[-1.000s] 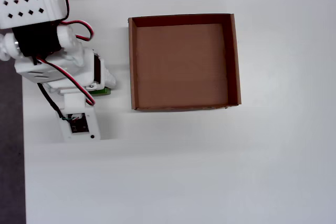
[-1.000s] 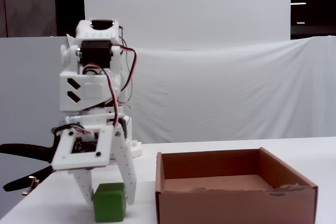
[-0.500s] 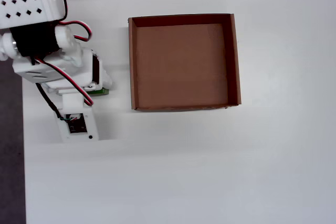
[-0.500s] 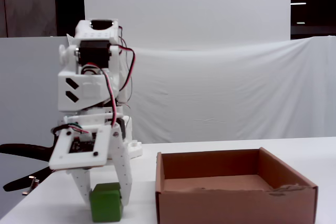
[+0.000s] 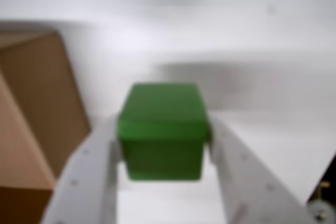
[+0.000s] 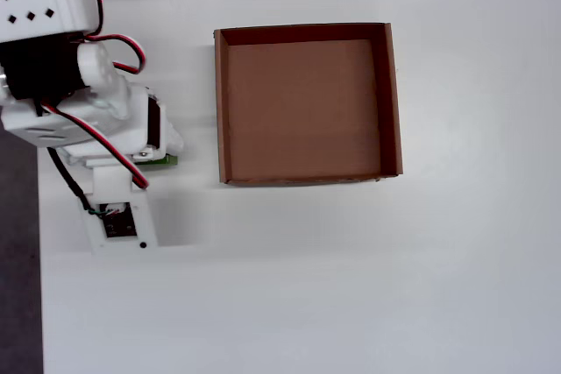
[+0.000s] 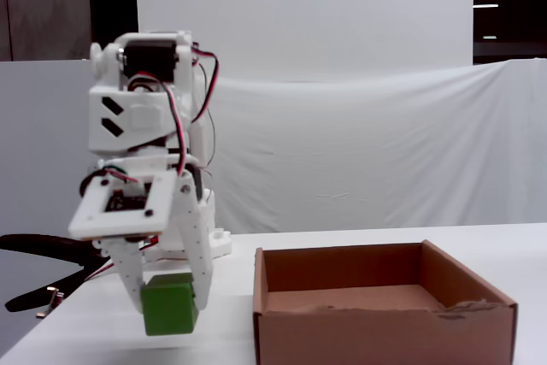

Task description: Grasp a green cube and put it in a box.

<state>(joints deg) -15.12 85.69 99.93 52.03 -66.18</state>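
Note:
The green cube (image 5: 163,129) sits between my gripper's (image 5: 163,126) two white fingers, which press on its left and right sides. In the fixed view my gripper (image 7: 169,298) points down and holds the cube (image 7: 169,305) just above the white table, left of the box (image 7: 385,331). The brown cardboard box (image 6: 220,102) is empty and stands right of the arm in the overhead view. There only a green sliver of the cube (image 6: 164,160) shows under the arm. In the wrist view the box (image 5: 37,108) is at the left edge.
The arm's white base (image 6: 44,6) stands at the table's top left in the overhead view. The table's left edge (image 6: 39,304) borders a dark strip. A black clamp-like object (image 7: 38,247) lies left of the arm in the fixed view. A white cloth (image 7: 385,143) hangs behind.

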